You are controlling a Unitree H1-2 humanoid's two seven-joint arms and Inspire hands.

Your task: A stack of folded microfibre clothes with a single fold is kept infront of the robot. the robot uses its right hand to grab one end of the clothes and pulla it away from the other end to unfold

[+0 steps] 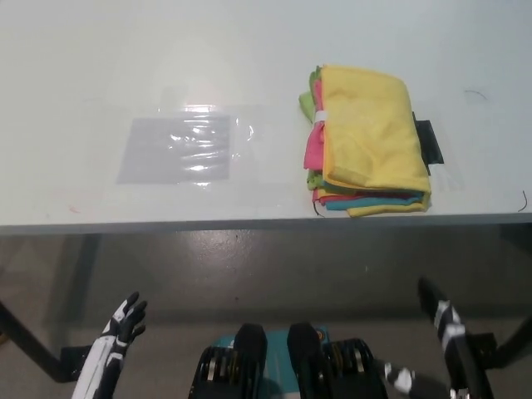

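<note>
Stack of folded cloths [370,143] on the counter [249,50]; left robot hand [126,320] below, fingers spread, empty; right robot hand [440,312] low, state unclear.

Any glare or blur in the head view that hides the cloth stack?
Head view: glare sits on the plastic sheet left of the cloth stack, not on it; the stack is evenly lit and reasonably sharp; the floor under the table is darker.
</note>
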